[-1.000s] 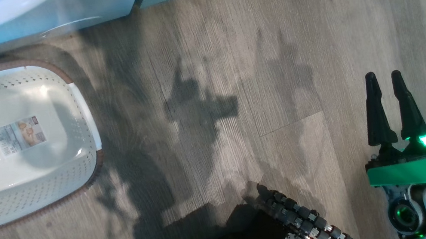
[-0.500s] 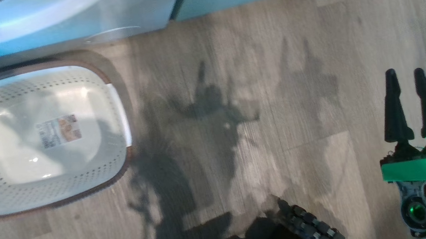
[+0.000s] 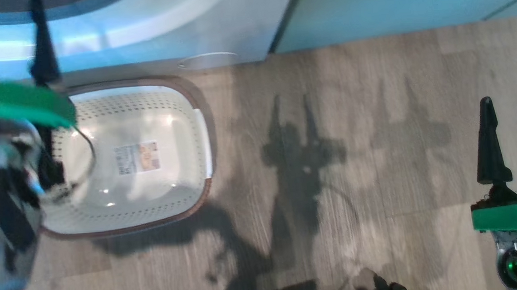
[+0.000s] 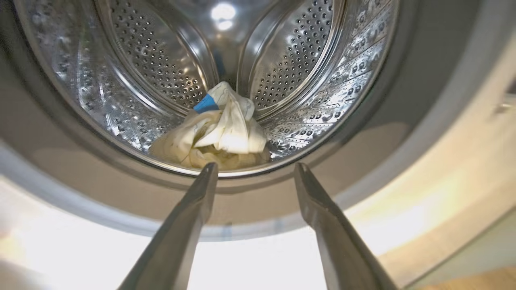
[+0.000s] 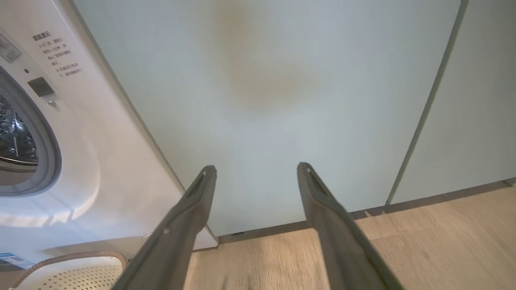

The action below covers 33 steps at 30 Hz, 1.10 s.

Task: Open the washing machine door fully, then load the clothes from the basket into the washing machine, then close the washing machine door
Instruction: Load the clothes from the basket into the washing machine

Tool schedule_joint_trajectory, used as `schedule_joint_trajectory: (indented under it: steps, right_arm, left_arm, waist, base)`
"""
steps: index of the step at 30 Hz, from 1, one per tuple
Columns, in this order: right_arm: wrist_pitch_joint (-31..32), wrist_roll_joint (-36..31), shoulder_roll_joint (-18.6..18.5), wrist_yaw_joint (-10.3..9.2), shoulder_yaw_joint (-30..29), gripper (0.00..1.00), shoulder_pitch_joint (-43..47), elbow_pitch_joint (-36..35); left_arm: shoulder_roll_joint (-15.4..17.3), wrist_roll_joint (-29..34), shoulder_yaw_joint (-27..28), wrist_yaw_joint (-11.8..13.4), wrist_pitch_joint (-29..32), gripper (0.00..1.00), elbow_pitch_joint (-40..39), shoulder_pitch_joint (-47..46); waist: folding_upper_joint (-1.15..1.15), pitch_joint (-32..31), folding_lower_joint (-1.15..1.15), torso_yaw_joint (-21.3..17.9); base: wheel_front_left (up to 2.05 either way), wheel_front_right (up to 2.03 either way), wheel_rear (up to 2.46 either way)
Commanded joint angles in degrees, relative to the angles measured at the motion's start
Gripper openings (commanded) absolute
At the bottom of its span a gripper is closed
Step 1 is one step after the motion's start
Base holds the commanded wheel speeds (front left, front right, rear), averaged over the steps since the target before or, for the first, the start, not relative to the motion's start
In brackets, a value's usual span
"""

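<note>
Change: the whole head view is shifted since a second ago, so the camera is taken to have turned toward the washing machine (image 5: 80, 161). The basket (image 3: 191, 89) is not taken to have moved.
New in view: the left gripper (image 4: 256, 167) is now seen in the head view, raised in front of the washing machine and above the basket.
Left grip: its fingers (image 4: 181, 225) are spread wide with nothing between them, and are pointed into the steel drum (image 4: 153, 68).
Right side: the right gripper (image 3: 506, 100) is spread and bare as before. It is held over the wooden floor (image 3: 332, 158), well to the right of the washing machine, facing a pale green cabinet panel (image 5: 262, 100).
Load: the clothes (image 4: 225, 129) are heaped at the bottom of the drum, inside the washing machine.
Basket: it is set on the floor just before the washing machine, its bottom label (image 3: 136, 158) bare, as in the earlier pictures.
Meaning: loading is judged done, and closing the door is judged the step left.
</note>
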Motion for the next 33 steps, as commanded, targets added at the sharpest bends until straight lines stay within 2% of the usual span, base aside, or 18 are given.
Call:
schedule_joint_trajectory:
  steps: [1, 7, 16, 23, 33]
  right_arm:
    - [-0.55, -1.03, -0.94, 0.05, 0.44, 1.0, 1.17, -1.75]
    - [-0.55, -3.58, -0.94, 0.05, -0.33, 1.0, 2.77, -1.41]
    - [-0.55, -6.99, -0.94, 0.05, -0.63, 1.0, 6.13, -0.3]
    - [-0.55, -9.07, -0.94, 0.05, -0.79, 1.0, 10.14, 0.97]
    - [0.56, -10.05, -0.94, 0.05, -0.32, 1.0, 14.21, 0.46]
  left_arm:
    - [1.67, 0.01, 2.26, 1.2, -0.33, 1.0, -5.41, 2.92]
    - [-1.19, 0.93, 0.78, 4.87, -1.21, 1.0, -15.43, 14.98]
    - [-4.67, 1.59, -1.96, 7.89, -2.2, 1.0, -19.85, 25.55]
    - [-6.89, 0.9, -4.23, 8.22, -3.45, 1.0, -19.41, 32.34]
    - [-6.97, 0.37, -5.28, 8.44, -3.4, 1.0, -17.34, 37.3]
  waist:
    - [0.0, -2.49, 0.01, 2.68]
    - [0.0, -6.49, 0.01, 6.2]
    - [0.0, -13.39, 0.01, 9.93]
    - [0.0, -21.04, 0.01, 12.57]
    - [0.0, -28.38, 0.01, 11.67]
  base:
    - [0.0, 0.0, 0.0]
    - [0.0, 0.0, 0.0]
    - [0.0, 0.0, 0.0]
    - [0.0, 0.0, 0.0]
    - [0.0, 0.0, 0.0]
